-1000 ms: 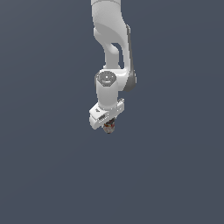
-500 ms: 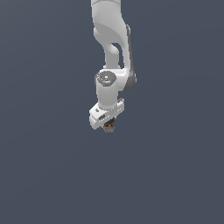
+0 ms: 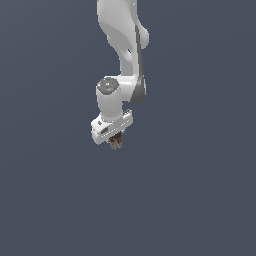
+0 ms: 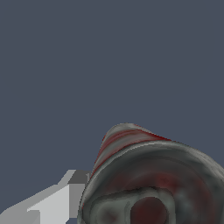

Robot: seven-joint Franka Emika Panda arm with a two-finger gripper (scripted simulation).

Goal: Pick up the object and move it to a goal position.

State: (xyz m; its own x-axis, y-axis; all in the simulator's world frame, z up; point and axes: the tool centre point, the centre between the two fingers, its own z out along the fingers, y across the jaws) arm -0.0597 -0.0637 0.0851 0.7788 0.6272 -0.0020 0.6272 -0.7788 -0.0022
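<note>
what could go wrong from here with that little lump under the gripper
1. The object is far narrower than the gripper block, so the hold may be slight; a jolt could drop it.
2. The fingers are barely visible in the exterior view, so grip quality is hard to confirm.
3. No goal marker shows, so placement cannot be checked visually.

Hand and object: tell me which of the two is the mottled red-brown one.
The object, the small lump tucked directly under the hand; the hand's block is plain white, and far wider.
</note>
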